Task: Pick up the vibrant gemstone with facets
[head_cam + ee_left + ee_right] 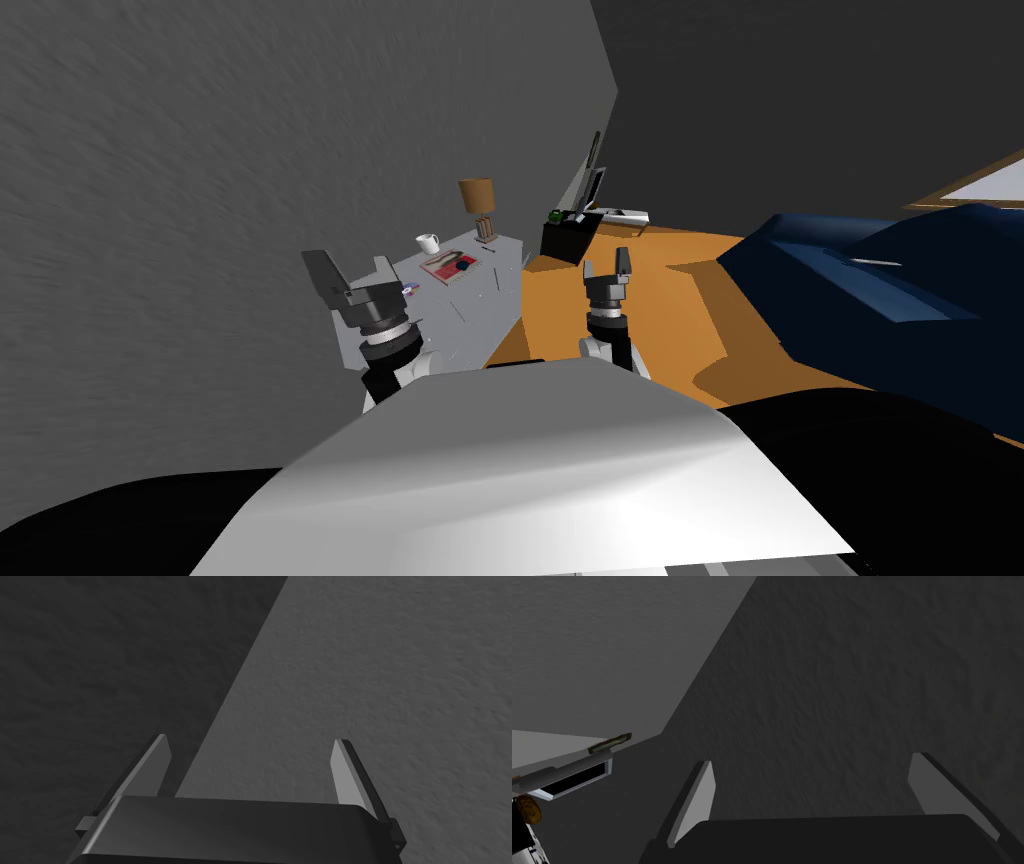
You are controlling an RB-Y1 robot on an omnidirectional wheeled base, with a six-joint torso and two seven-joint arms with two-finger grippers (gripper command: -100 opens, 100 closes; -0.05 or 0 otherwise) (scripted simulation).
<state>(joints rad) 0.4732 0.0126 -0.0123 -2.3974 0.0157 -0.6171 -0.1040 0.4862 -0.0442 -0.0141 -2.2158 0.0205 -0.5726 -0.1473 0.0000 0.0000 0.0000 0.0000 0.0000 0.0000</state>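
I am holding my left pincer (355, 275) up over the near end of the grey table (470, 320). Its two blades are standing wide apart with nothing between them, and they are pointing at bare grey wall. My right pincer (607, 268) is hovering beside it over the orange floor (640, 310), just as wide open and gripping nothing.

What I am taking for the gemstone is the small purple-and-red speck (408, 290) lying on the table, just beside my left pincer's fingers (it is too small for me to make out any facets).

Farther back on the same table a white mug (427, 243) is standing upright, and a flat red-and-black book (452, 266) is lying near it. A brown-shaded lamp (479, 205) is standing at the far corner. Past the table's end a black box (565, 240) is sitting by the wall, with a small green thing (555, 215) on top. A dark blue bed (880, 290) is stretching off to my right.
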